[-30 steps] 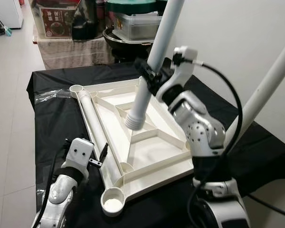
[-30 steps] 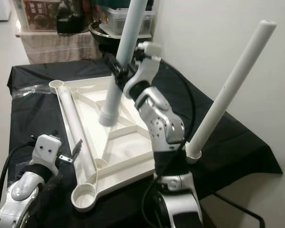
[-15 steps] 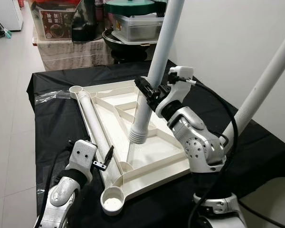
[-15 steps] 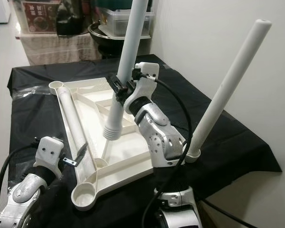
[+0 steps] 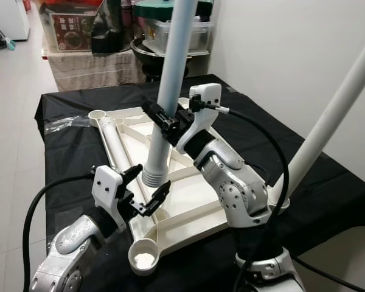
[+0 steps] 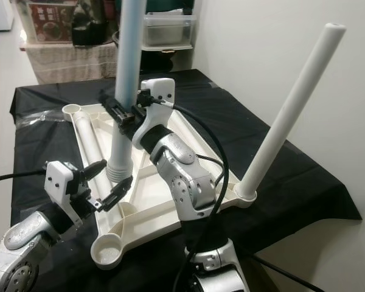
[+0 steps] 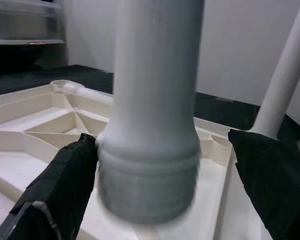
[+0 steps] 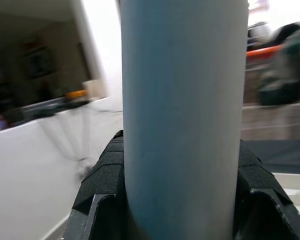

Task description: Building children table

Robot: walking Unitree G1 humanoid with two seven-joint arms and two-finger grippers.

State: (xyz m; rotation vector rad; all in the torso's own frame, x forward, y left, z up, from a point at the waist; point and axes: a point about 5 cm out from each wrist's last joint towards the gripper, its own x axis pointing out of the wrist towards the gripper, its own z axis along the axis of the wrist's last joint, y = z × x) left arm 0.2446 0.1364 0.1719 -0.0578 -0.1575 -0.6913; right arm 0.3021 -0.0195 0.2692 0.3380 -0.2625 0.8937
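Black-draped counter [image 5: 67, 158]: our right tool [image 5: 165, 122] clamps the leg [image 5: 170, 85]; left tool [image 5: 147, 188] open beneath. A tilted threaded end may miss the tabletop [image 5: 194, 194] socket.

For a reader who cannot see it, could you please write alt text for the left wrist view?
A pale table leg stands upright with its ribbed end between the left gripper's open black fingers. Behind lie the white upturned tabletop and another leg already standing in its corner.
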